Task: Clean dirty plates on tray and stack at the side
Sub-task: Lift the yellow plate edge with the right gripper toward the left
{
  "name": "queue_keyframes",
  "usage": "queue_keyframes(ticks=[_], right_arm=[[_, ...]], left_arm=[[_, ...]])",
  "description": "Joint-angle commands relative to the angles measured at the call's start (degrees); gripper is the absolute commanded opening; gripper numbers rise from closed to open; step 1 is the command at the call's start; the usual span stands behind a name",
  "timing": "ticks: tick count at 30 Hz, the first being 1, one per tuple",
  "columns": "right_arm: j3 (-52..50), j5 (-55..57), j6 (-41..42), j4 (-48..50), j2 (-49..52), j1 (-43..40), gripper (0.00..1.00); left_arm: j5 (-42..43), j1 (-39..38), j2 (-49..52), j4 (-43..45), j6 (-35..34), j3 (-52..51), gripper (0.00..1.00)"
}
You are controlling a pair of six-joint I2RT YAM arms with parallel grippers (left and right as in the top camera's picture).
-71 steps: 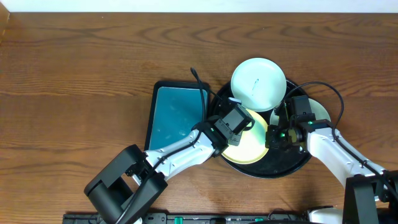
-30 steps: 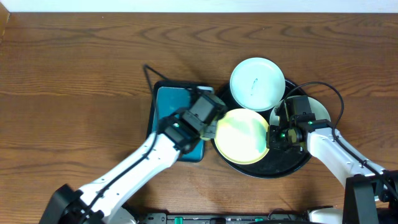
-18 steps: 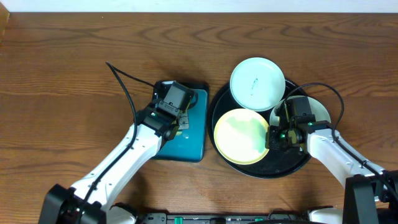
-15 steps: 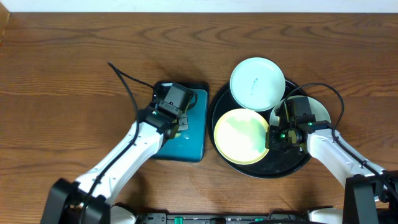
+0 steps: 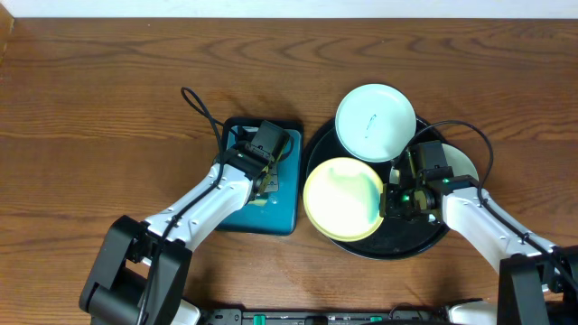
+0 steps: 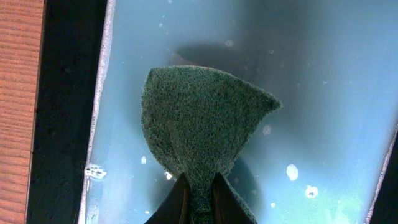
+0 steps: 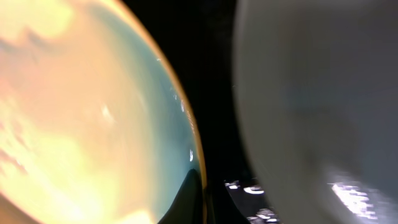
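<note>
The pale yellow plate (image 5: 341,198) lies on the left half of the black tray (image 5: 379,251), and my right gripper (image 5: 387,200) is shut on its right rim. In the right wrist view the fingertips of the right gripper (image 7: 200,183) pinch the yellow plate's (image 7: 81,112) edge. A mint-white plate (image 5: 375,121) sits at the tray's far side. Another pale plate (image 5: 462,162) shows partly under the right arm. My left gripper (image 5: 264,185) hangs over the teal tray (image 5: 239,153), shut on a green scrub pad (image 6: 199,124).
The teal tray (image 6: 323,93) holds a wet film with white specks and lies just left of the black tray. A black cable (image 5: 203,108) loops above the left arm. Brown wooden table (image 5: 108,108) spreads to the left and behind.
The yellow plate has shifted a little to the left in the right gripper's hold. The left arm has swung slightly right over the teal tray with the pad.
</note>
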Motion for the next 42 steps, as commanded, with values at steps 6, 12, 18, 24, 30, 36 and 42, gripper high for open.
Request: queue_keyframes(ticks=[6,12,18,24,30,36,42], right_arm=[[0.22,-2.19,-1.6,0.0,-4.76,1.6,0.01],[1.07,5.77,-1.62,-0.02,-11.13,1.6,0.01],[1.49,16.74,-1.6,-0.07,-18.73,1.62,0.01],[1.49,23.06,-1.6,-0.07,-23.41,1.62,0.01],[1.73,27.04,-1.6,0.59,-24.48,1.66,0.01],[2.27,36.39,-5.14,1.66,-24.48,5.62,0.01],[2.86,48.94,-9.88,3.91,-24.46,13.73,0.01]], left_arm=[[-0.04,0.24,0.2,0.22,0.98,-0.42,0.08],[-0.04,0.24,0.2,0.24,0.96,-0.44,0.08],[0.02,0.24,0.2,0.22,0.98,-0.44,0.08],[0.96,0.24,0.2,0.26,1.01,-0.44,0.08],[0.96,0.24,0.2,0.28,1.01,-0.44,0.08],[0.96,0.24,0.2,0.42,1.03,-0.44,0.08],[0.96,0.24,0.2,1.11,1.03,-0.44,0.07]])
